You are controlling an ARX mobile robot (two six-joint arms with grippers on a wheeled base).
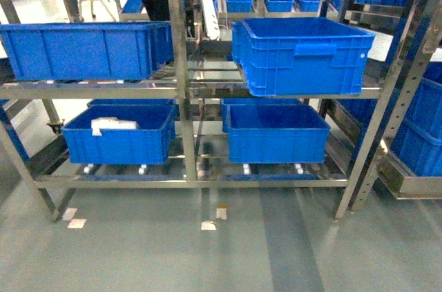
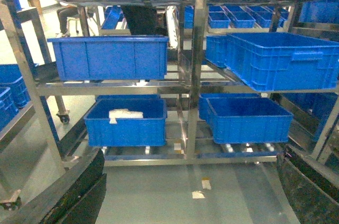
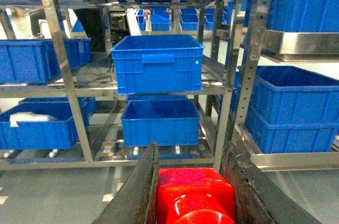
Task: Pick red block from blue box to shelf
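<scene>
The red block (image 3: 195,197) sat clamped between the right gripper's (image 3: 193,203) two dark fingers (image 3: 139,192), one pressed against each side, with a rounded stud bulging toward the wrist camera. It was roughly cubic, so no long axis mattered. The light turquoise box it came from showed in none of the views.

The shelf (image 1: 181,85) stood straight ahead of the right arm, across a stretch of grey floor (image 1: 207,257). From the block, the nearest open target lay up and forward: a royal-blue crate (image 3: 157,62) on the middle tier, right of the centre post, with a second crate (image 3: 160,121) directly below it on the bottom tier. I judged the right arm to be the one to finish the job, since it already had the block and faced that right-hand bay almost squarely.

The left gripper (image 2: 185,197) carried nothing; its fingers (image 2: 69,192) showed only at the bottom corners of its wrist view, wide apart, with bare floor between them. Neither arm appeared in the head view.

A lower-left crate (image 1: 119,133) held something white and crumpled. I could read no labels or writing anywhere.
</scene>
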